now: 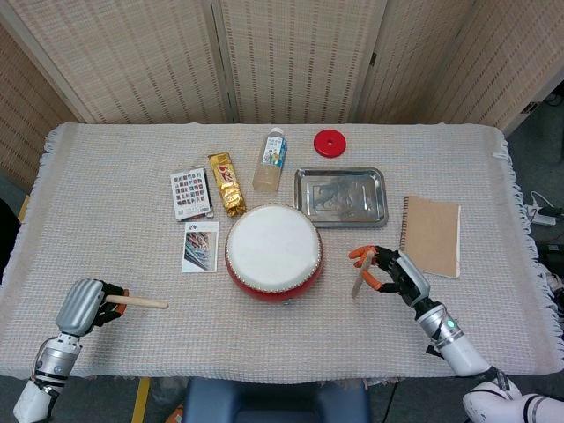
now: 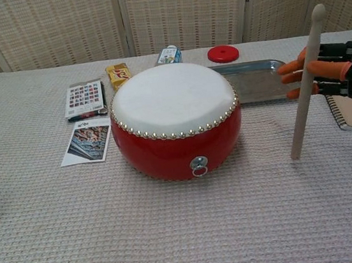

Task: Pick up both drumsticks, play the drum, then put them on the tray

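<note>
Both sticks up, tray (image 1: 340, 196) bare
Right robot hand (image 2: 342, 75) pinches a near-upright drumstick (image 2: 304, 88) beside the drum (image 2: 174, 120) — left robot hand (image 1: 81, 306) grips the other drumstick (image 1: 138, 301).

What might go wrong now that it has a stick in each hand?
1. The right hand holds its drumstick near upright, seemingly by fingertips only; it may slip out on the first swing.
2. That stick stands beside the tray and notebook, so a wide swing might hit them.
3. The left hand and its stick are far from the drum; a strike could land on the rim.
</note>
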{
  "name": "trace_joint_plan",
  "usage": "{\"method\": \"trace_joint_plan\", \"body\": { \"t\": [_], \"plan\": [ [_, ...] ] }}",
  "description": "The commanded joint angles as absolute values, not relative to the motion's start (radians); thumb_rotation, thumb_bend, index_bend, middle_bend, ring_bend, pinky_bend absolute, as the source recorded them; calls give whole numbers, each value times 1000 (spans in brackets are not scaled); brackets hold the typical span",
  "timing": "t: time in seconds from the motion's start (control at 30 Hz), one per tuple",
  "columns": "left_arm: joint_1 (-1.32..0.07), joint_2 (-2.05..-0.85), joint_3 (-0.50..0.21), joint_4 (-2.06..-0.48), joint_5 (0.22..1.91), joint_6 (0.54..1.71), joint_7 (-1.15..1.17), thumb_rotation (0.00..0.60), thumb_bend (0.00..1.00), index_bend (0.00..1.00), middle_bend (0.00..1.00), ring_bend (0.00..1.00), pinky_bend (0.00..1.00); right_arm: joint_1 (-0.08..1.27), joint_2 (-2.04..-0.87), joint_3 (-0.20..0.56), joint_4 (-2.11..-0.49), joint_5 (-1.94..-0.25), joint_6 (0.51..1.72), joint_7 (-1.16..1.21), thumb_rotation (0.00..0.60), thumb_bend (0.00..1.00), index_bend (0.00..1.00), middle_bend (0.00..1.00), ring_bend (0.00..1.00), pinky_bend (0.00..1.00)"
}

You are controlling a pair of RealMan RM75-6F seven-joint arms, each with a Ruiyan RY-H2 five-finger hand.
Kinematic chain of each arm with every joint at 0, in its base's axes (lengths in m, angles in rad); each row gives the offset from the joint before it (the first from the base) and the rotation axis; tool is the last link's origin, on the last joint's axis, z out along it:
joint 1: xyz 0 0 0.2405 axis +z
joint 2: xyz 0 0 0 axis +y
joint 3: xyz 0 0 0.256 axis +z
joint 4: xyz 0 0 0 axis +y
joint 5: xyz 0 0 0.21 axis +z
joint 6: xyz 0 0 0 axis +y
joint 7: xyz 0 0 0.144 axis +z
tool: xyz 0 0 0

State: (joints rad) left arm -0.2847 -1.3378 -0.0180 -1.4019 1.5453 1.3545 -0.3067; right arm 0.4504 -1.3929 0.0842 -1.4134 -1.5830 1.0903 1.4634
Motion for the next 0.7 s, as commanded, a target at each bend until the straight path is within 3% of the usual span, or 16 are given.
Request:
{"method": "trace_joint_plan", "body": {
  "t": [0.03,0.27,0.4,0.5,0.6,0.7],
  "plan": [
    [-286,-1337,-18,-1406,1545,1351,-304,600,590,1000,1000,1000,1000,498,-1425,15,-1187,-1689,1099,1768,600,410,565,356,252,332],
    [-291,-1335,-18,-1417,1549,1345,-290,600,587,1000,1000,1000,1000,513,-1517,-31,-991,-1722,1181,2001,588,410,450,356,252,336],
    [-291,-1332,-16,-1424,1555,1348,-284,600,586,1000,1000,1000,1000,520,-1559,-57,-872,-1751,1244,2106,464,406,351,356,252,336],
    [-292,-1332,-16,-1425,1557,1348,-279,600,587,1000,1000,1000,1000,529,-1578,-92,-786,-1791,1303,2189,367,348,284,356,252,336],
    [-292,-1332,-16,-1425,1557,1348,-275,600,586,1000,1000,1000,1000,536,-1604,-116,-702,-1808,1333,2235,337,326,275,356,252,342],
    [-290,-1330,-15,-1427,1558,1352,-274,600,586,1000,1000,1000,1000,539,-1626,-131,-646,-1807,1347,2278,336,326,330,358,260,377]
  ]
}}
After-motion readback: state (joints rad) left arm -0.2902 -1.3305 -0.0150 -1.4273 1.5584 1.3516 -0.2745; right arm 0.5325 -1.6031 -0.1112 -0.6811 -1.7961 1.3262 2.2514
